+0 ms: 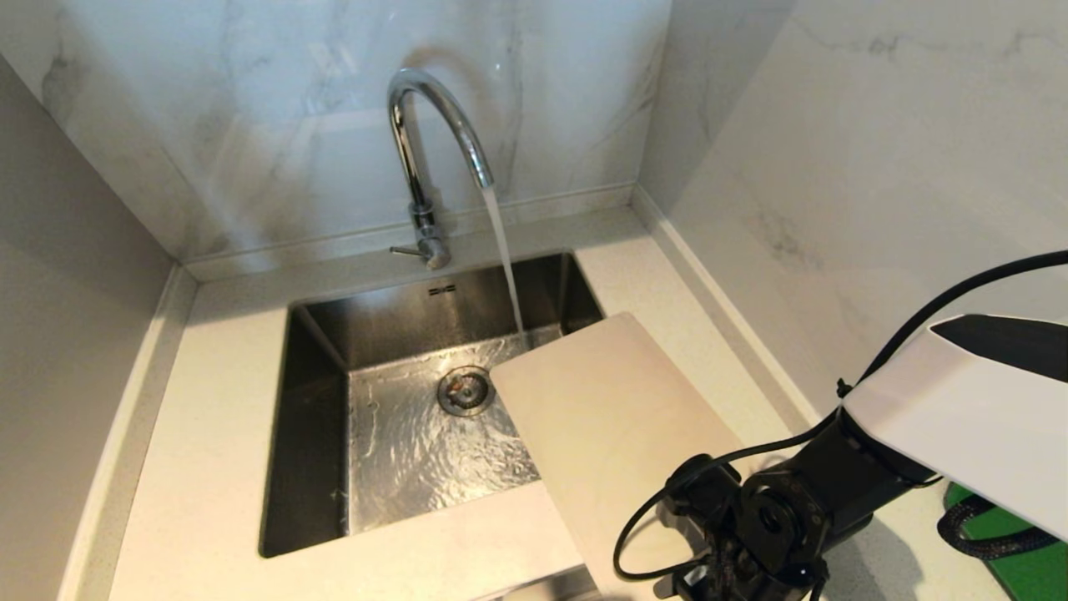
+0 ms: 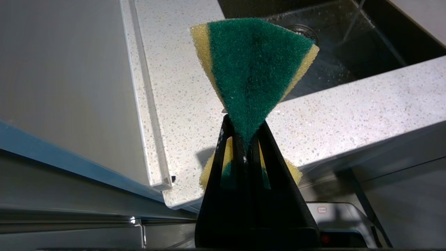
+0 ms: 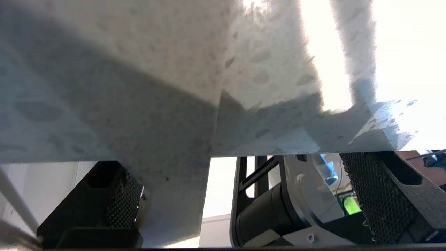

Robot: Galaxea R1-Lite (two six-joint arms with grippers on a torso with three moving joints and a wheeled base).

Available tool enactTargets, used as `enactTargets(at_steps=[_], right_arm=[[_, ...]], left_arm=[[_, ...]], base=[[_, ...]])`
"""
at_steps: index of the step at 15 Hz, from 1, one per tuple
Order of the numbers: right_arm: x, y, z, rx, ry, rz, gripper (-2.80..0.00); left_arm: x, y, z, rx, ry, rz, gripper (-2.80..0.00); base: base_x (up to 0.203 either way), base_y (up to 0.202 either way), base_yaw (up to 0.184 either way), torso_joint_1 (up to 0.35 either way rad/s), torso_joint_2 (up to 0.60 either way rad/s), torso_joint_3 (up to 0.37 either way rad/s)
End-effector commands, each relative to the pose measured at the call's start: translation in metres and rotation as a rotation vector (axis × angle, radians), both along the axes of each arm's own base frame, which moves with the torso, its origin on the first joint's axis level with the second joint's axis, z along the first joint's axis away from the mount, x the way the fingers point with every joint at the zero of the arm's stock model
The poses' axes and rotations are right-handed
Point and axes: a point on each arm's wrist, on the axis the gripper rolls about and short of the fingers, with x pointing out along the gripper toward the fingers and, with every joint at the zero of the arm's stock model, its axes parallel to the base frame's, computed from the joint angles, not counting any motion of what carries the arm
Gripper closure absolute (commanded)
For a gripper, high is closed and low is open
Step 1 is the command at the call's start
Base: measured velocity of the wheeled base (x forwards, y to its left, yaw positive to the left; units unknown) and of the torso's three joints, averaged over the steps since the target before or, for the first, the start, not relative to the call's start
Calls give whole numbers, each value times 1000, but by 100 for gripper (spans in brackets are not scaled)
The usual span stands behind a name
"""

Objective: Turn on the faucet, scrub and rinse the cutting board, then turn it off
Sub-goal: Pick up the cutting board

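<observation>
The chrome faucet (image 1: 421, 150) stands behind the sink (image 1: 317, 434), and water (image 1: 505, 259) runs from its spout into the basin by the far corner of the cutting board (image 1: 601, 417). That beige board lies on the counter to the right, overhanging the sink's right side. My right arm reaches in low at the board's near end. In the right wrist view my right gripper (image 3: 240, 174) is open, its textured pads (image 3: 366, 195) wide apart under a speckled surface. My left gripper (image 2: 245, 129) is shut on a green-and-yellow sponge (image 2: 254, 62), held before the counter's front edge.
The speckled counter (image 1: 209, 467) wraps around the sink, with marble walls behind and to the right. A green mat (image 1: 1035, 576) and a black cable (image 1: 976, 542) lie at the near right. The faucet's thin lever (image 1: 406, 249) sticks out to the left.
</observation>
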Motion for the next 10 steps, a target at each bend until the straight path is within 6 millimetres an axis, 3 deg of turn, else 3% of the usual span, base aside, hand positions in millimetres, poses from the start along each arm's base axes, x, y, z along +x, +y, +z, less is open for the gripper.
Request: enactTargets(at_steps=[1, 10], right_arm=[[2, 0, -4, -18, -20, -10, -280], [6, 2, -4, -49, -84, -22, -280]], left_arm=[[0, 0, 0, -1, -1, 2, 0], [0, 0, 0, -1, -1, 1, 0]], base=[[0, 0, 0, 0, 0, 0], [0, 0, 0, 0, 0, 0]])
